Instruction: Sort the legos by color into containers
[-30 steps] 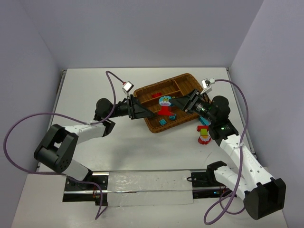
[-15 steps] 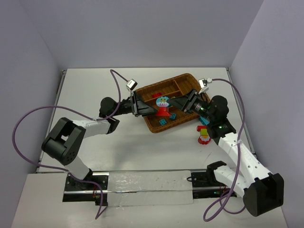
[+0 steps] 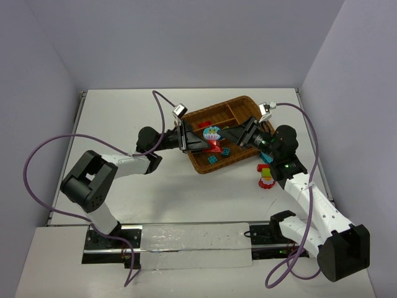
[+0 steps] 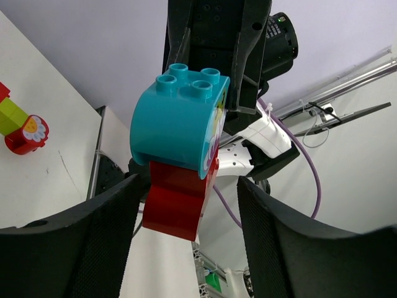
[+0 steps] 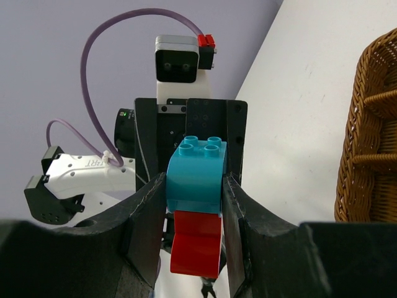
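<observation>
top view overhead from behind, looking down; wrist views close, facing each other, sharing cyan brick (image 4: 177, 124).

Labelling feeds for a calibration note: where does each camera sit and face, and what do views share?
Top external: above and behind the bases, looking down on table, wicker tray and both arms.
Left wrist: on the left arm, facing the right arm; left gripper open around the red brick.
Right wrist: facing the left arm; right gripper shut on the cyan brick.
Shared: all three show the cyan brick joined to the red one.
</observation>
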Controlling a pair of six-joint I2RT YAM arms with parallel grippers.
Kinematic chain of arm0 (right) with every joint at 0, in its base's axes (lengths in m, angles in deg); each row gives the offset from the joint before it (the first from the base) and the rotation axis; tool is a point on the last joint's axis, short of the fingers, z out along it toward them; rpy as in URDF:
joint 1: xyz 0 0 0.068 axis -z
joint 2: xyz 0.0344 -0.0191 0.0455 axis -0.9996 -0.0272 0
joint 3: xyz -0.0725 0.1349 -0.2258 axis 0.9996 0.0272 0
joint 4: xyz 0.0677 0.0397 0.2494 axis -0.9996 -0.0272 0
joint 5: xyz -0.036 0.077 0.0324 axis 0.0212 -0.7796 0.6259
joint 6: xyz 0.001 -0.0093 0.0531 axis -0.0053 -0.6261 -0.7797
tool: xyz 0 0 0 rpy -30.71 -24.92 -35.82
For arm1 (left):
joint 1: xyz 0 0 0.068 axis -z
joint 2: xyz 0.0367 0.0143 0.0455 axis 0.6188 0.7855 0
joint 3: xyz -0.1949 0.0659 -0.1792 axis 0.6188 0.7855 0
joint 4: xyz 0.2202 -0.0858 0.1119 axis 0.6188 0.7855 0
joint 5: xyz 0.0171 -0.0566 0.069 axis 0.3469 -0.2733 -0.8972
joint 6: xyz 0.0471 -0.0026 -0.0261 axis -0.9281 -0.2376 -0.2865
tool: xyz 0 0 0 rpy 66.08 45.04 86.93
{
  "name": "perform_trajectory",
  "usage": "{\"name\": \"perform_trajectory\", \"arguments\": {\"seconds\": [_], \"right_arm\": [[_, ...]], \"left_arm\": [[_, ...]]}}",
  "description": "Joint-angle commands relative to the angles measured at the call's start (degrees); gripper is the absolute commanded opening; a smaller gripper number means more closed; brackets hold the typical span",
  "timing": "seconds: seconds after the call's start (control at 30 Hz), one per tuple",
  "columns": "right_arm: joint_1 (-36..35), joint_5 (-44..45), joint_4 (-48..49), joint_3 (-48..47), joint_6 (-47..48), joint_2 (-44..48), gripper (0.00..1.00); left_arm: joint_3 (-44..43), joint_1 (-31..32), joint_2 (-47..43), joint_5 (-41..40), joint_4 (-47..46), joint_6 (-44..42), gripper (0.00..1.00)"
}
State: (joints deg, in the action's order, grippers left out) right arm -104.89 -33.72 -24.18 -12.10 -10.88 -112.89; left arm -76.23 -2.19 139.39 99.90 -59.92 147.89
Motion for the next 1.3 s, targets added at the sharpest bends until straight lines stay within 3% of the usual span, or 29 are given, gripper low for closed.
{"name": "perform_trajectory", "arguments": {"seconds": [0.0, 0.13, 0.27, 0.33, 0.43, 0.63, 0.7, 0.8, 1.03, 1.07, 1.13, 1.17, 1.27], "right_arm": [[0.36, -1.05, 3.84, 0.03, -0.45, 0.16, 0.00], [0.32, -0.95, 3.95, 0.23, -0.43, 0.19, 0.00], [0.28, -1.81, 3.52, 0.14, 0.80, 0.06, 0.00], [0.34, -2.02, 2.56, 0.14, 1.49, 0.16, 0.00], [0.25, -1.76, 0.71, 0.20, 2.94, 0.59, 0.00], [0.28, -1.56, -3.37, -1.00, 5.83, 0.58, 0.29], [0.28, -1.39, -4.91, -1.57, 6.76, 0.30, 0.35], [0.28, -1.49, -5.70, -2.21, 7.14, -0.23, 0.35], [-0.06, -2.62, -5.94, -2.81, 7.23, -2.01, 0.32], [-0.08, -2.41, -6.04, -2.70, 7.06, -2.11, 0.28], [-0.08, -1.27, -6.16, -2.38, 6.59, -1.97, 0.07], [-0.08, -0.96, -6.16, -2.32, 6.37, -1.97, 0.01], [0.08, 0.51, -5.11, -1.39, 3.49, -1.79, 0.00]], "left_arm": [[-2.27, 0.26, 0.06, -1.23, -8.91, -0.59, 0.65], [-2.11, 0.26, -0.05, -1.34, -9.19, -0.11, 0.48], [-3.05, 0.26, 0.63, -1.33, -6.40, -0.07, 0.09], [-3.20, 0.26, 1.25, -1.09, -7.19, 0.83, 0.00], [-2.58, 0.26, 1.98, -1.63, -9.31, 2.17, 0.00], [-2.20, 0.26, 1.85, -1.73, -8.29, 1.12, 0.00], [-2.21, 0.26, 1.33, -1.67, -7.08, 0.20, 0.00], [-2.60, 0.26, 0.64, -1.66, -4.51, -1.18, 0.00], [-2.67, 0.26, 0.05, -1.92, -2.81, -2.44, 0.00], [-2.64, 0.31, 0.09, -1.92, -2.88, -2.39, 0.00], [-2.78, 0.35, 0.13, -1.89, -2.91, -2.35, 0.00], [-2.72, 0.35, 0.13, -1.83, -2.94, -2.35, 0.00], [-2.38, 0.35, -0.22, -1.83, -2.75, -2.70, 0.00]]}}
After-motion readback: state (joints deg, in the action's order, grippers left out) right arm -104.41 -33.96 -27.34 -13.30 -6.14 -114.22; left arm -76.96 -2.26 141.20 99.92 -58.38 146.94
